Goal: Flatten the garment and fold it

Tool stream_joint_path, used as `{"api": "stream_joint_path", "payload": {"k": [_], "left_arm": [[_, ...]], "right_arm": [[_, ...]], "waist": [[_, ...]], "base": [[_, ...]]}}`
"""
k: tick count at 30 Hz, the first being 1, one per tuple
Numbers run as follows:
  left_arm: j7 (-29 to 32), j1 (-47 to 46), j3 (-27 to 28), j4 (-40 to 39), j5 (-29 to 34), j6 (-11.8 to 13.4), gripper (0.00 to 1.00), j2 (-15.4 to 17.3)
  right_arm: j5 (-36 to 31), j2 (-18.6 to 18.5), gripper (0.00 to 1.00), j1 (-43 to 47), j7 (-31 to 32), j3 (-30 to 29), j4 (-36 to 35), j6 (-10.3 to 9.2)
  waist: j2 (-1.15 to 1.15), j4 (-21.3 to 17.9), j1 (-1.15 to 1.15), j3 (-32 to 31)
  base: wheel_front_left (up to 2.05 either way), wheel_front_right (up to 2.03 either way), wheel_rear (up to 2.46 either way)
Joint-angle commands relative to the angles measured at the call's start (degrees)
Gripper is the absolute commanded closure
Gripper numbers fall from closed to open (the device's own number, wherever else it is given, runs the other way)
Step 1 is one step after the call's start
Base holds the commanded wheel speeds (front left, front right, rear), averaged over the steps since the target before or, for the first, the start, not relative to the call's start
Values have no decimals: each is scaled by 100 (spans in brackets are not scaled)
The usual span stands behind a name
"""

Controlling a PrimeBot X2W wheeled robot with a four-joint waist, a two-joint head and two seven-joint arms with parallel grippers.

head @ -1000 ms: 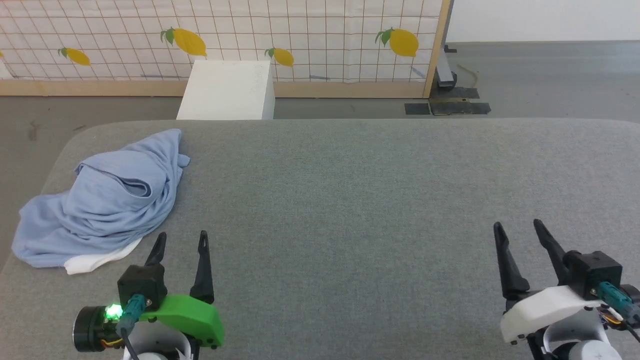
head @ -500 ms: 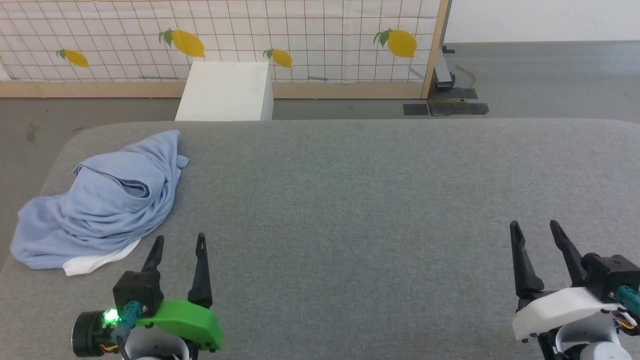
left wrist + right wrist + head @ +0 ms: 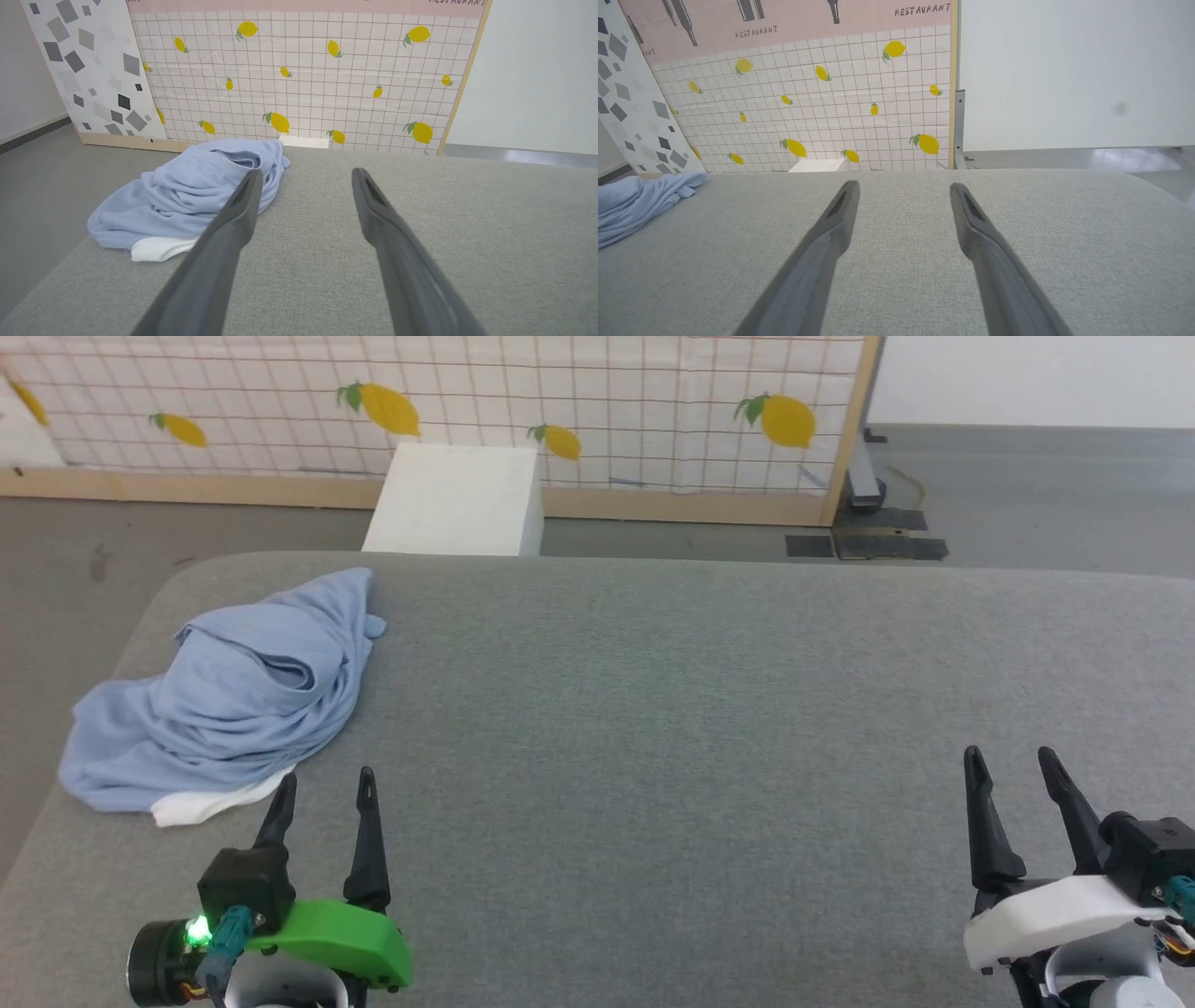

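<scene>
So far nothing done: garment (image 3: 233,700) crumpled in heap on worktop (image 3: 672,728), just ahead-left of our left jaws, well apart from right jaws. Both jaws wide, empty. Flattening, folding yet to do.

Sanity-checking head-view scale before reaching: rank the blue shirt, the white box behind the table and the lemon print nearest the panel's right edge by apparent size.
1. garment, largest by far.
2. white box; it stands farther from the camera, so its real size may be closer.
3. lemon print, smallest, also farthest back.
</scene>
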Motion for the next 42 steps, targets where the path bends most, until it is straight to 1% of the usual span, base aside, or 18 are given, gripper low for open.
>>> {"api": "stream_joint_path", "payload": {"k": [1, 17, 34, 42], "left_arm": [[-56, 84, 15, -29, -66, 33, 0, -12], [-244, 217, 48, -50, -205, 51, 0, -16], [-444, 406, 123, -39, -373, -26, 0, -20], [-538, 501, 187, -76, -453, -64, 0, -21]], "right_arm": [[70, 5, 0, -28, -61, -15, 32, -4], [263, 7, 0, 31, -250, 67, 178, -6], [543, 9, 0, 83, -451, 119, 422, -7], [688, 10, 0, 64, -545, 116, 539, -7]], "waist": [[0, 109, 0, -10], [0, 920, 0, -78], [0, 2024, 0, -200], [0, 2337, 0, -228]], "base": [[0, 0, 0], [0, 0, 0], [0, 0, 0], [0, 0, 0]]}}
